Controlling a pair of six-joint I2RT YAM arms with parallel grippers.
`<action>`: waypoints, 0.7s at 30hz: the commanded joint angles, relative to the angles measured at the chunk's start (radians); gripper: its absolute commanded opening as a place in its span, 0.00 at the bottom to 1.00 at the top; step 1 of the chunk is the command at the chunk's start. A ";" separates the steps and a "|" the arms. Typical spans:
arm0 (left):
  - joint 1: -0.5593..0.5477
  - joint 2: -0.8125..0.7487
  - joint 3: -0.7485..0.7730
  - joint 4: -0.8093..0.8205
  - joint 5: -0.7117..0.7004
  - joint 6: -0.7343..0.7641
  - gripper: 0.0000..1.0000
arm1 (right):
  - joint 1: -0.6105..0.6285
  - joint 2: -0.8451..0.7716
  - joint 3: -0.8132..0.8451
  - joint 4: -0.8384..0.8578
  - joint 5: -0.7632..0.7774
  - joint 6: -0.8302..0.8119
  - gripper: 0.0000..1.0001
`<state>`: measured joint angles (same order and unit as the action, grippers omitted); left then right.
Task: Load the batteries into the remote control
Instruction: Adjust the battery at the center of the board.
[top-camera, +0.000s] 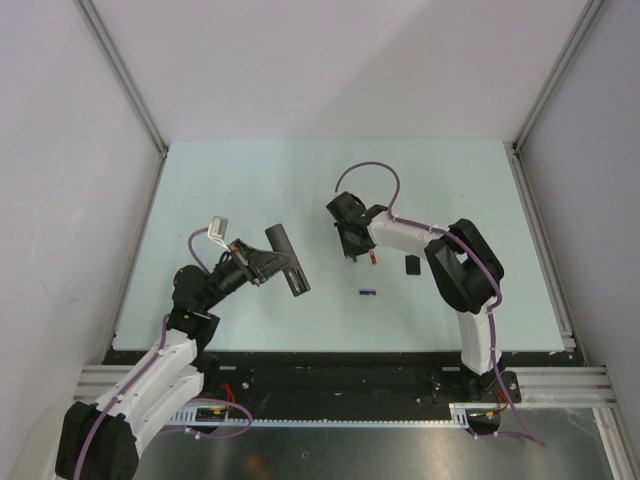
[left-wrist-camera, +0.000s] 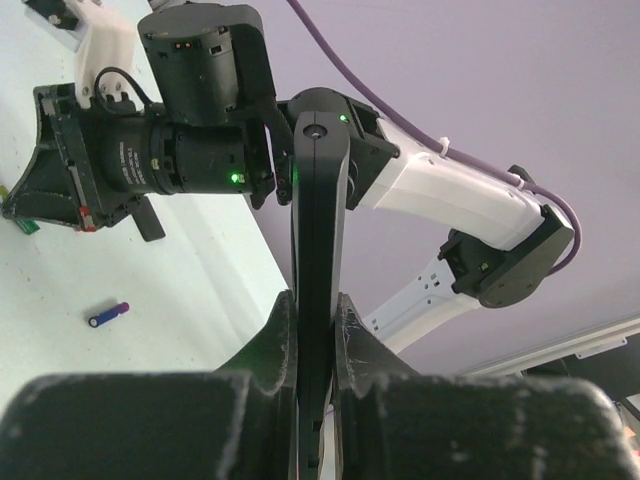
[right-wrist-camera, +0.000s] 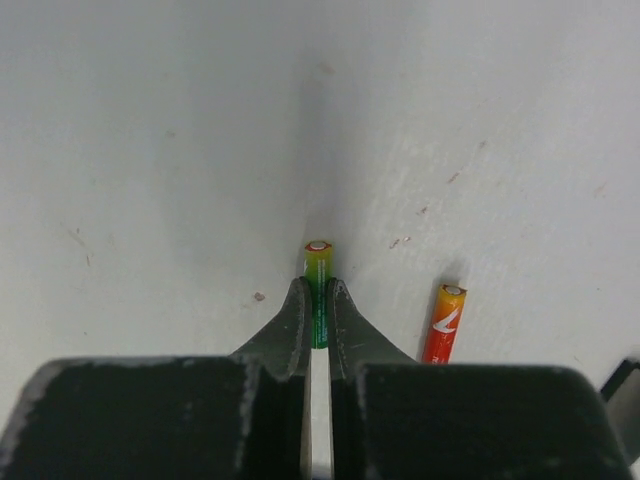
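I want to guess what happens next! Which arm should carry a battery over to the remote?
The right arm. Its jaws are shut on the green battery, so it can bring that across. The left arm has its jaws clamped on the remote.

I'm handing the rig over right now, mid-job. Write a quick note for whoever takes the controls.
Left hand: shut on the remote, held up off the table.
Right hand: shut on the green battery, low over the table.
Red battery lies on the table just beside the right hand. The blue battery lies nearer the arm bases.
Done: remote and one battery gripped.
Left: all three batteries are outside the remote, so loading has not begun.
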<state>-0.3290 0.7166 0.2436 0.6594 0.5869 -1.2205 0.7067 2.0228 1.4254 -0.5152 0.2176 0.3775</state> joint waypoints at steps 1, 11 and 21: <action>0.005 -0.022 0.009 0.022 0.019 0.007 0.00 | 0.075 -0.036 0.021 0.015 0.005 -0.300 0.00; -0.041 -0.042 0.016 0.022 0.024 0.022 0.00 | 0.096 -0.102 -0.085 0.156 -0.122 -0.649 0.00; -0.081 -0.065 0.003 0.022 0.017 0.033 0.00 | 0.097 -0.093 -0.091 0.135 -0.169 -0.784 0.00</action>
<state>-0.3977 0.6712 0.2432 0.6479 0.5964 -1.2110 0.8066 1.9625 1.3350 -0.3859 0.0753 -0.3183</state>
